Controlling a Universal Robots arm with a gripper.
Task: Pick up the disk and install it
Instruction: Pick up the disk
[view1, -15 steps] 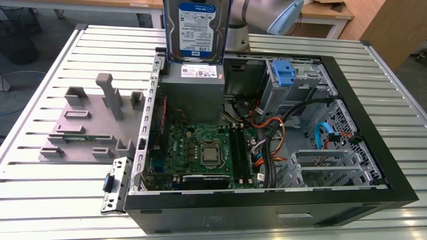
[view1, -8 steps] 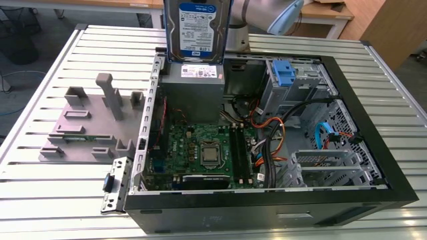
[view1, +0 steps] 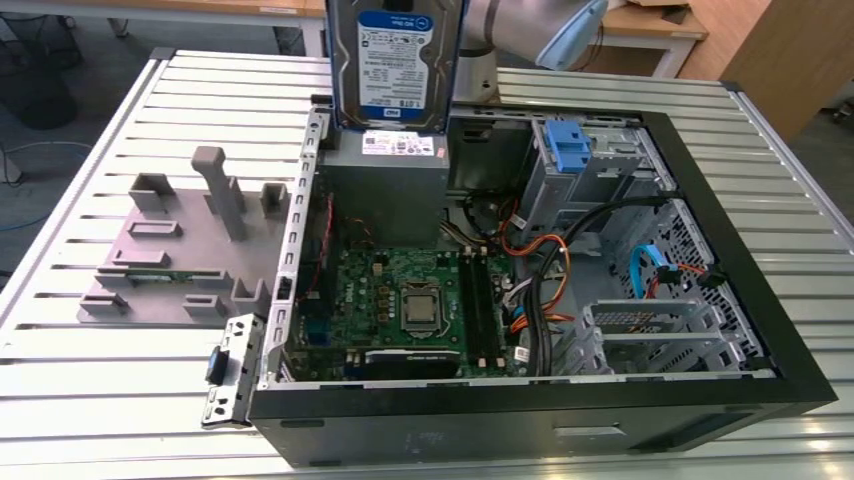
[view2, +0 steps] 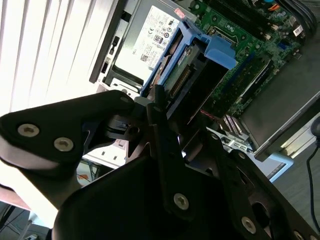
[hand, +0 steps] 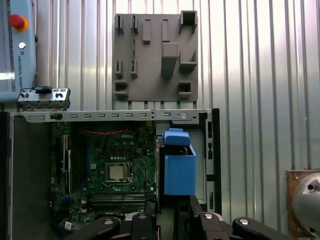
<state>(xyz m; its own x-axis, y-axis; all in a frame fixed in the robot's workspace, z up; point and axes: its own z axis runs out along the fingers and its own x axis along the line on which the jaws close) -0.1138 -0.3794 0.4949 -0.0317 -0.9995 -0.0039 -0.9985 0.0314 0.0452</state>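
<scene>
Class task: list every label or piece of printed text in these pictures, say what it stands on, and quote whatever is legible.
White-and-blue label on the disk, held upright in the claw: rows of print, too small to read.
White sticker on the power supply: print and marks, too small to read.
Nothing can be quoted with confidence.

Place: a robotics lab or workshop.
Bench: a ribbed aluminium table (view1: 80, 400) spans the exterior view from edge to edge.
Work piece: an open computer case (view1: 534, 410) lies on it, centre and right of the exterior view, with its motherboard (view1: 387, 275) bare.
Fixture: a grey slotted holder plate (view1: 147, 250) sits at the exterior view's left.
Robot gear: an arm (view1: 527, 25) is at the top centre. The first wrist view shows a pendant (hand: 20, 50) with a red stop button (hand: 16, 21).
Surroundings: wooden desks (view1: 661, 25) line the exterior view's top edge.
</scene>
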